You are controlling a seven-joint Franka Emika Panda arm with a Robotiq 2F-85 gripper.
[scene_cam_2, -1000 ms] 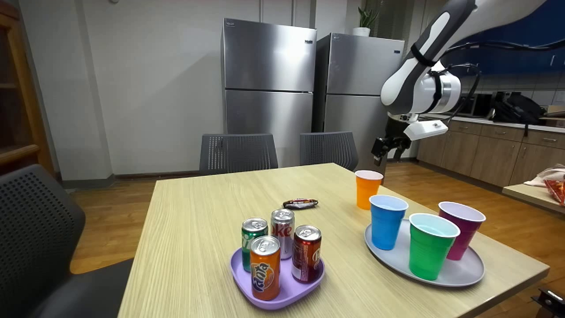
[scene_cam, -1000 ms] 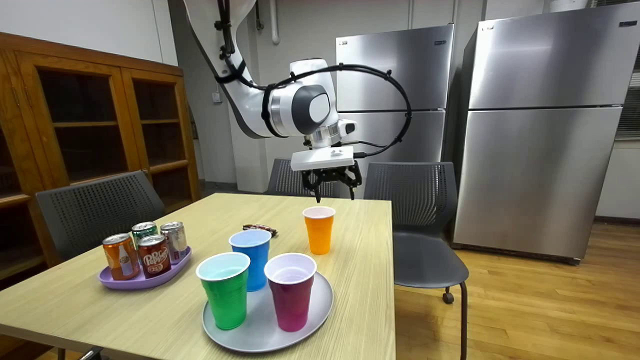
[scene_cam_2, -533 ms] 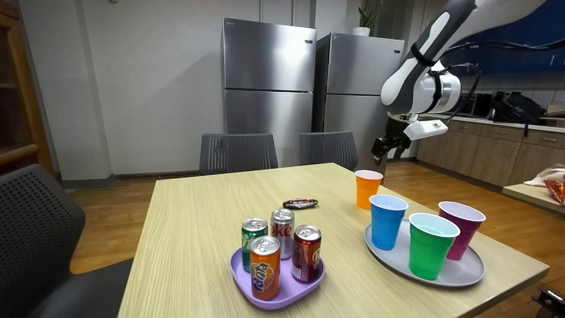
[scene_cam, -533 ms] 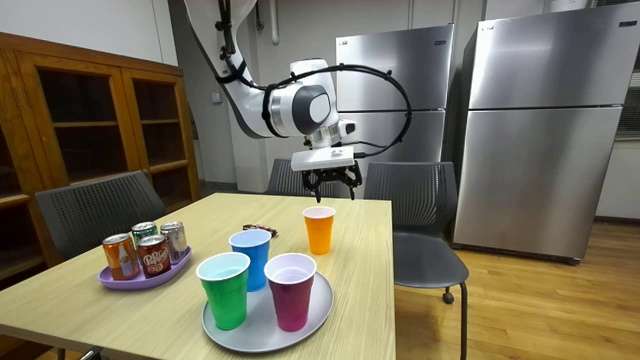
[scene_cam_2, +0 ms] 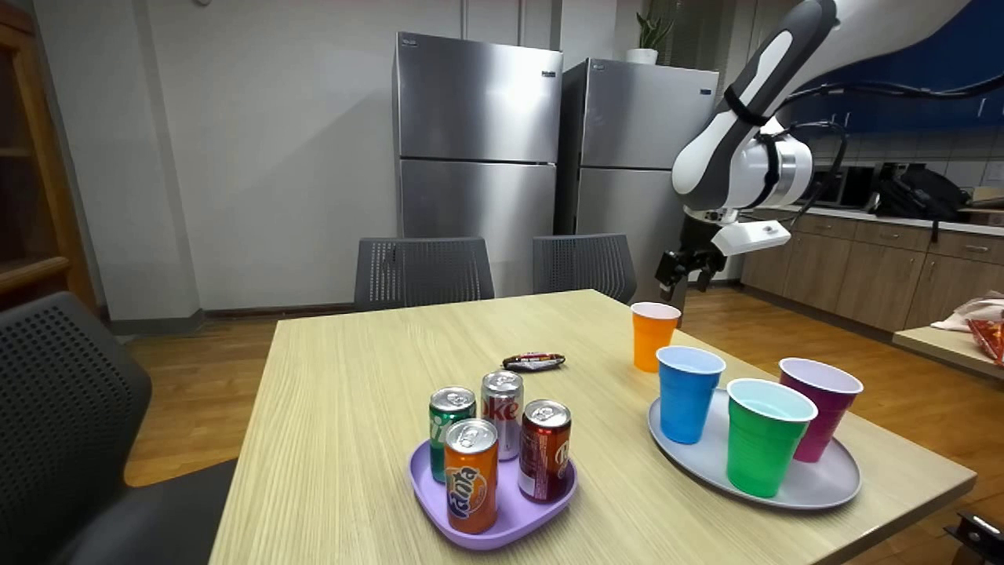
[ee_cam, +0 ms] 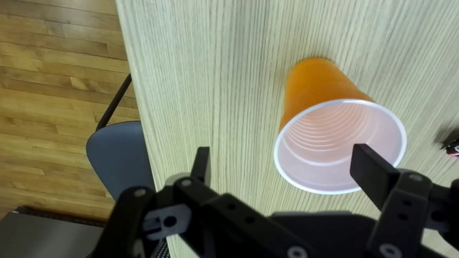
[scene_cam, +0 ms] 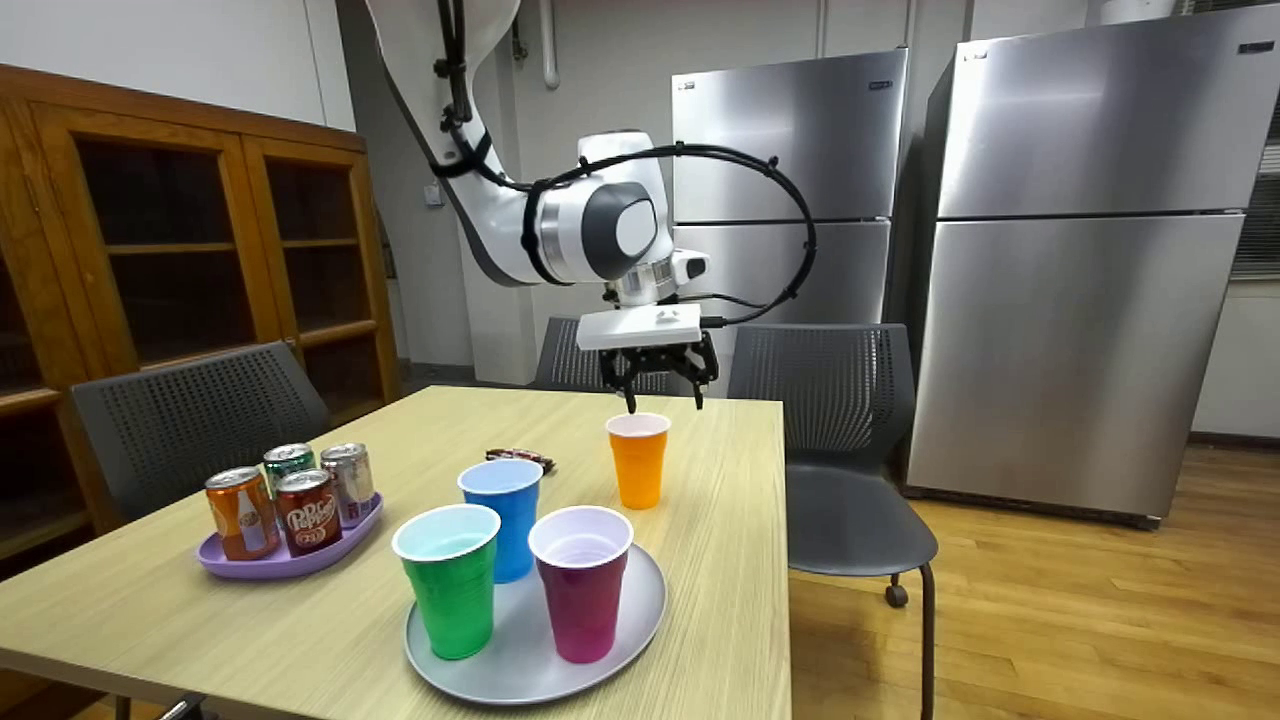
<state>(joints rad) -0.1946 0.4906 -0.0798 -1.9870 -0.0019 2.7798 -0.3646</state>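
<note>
Orange cup: ridges, wrist view only

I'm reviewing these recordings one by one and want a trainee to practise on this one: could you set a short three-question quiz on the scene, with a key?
1. True or false: the claw is open and holds nothing.
2. Fill in the color: on the table, the only cup standing off the gray plate is the ____ one.
3. Multiple choice: how many cans stand on the purple tray?
A) three
B) four
C) five

Key:
1. True; its fingers stand apart with nothing gripped.
2. Orange; the orange cup stands directly on the table.
3. B) four.
</note>
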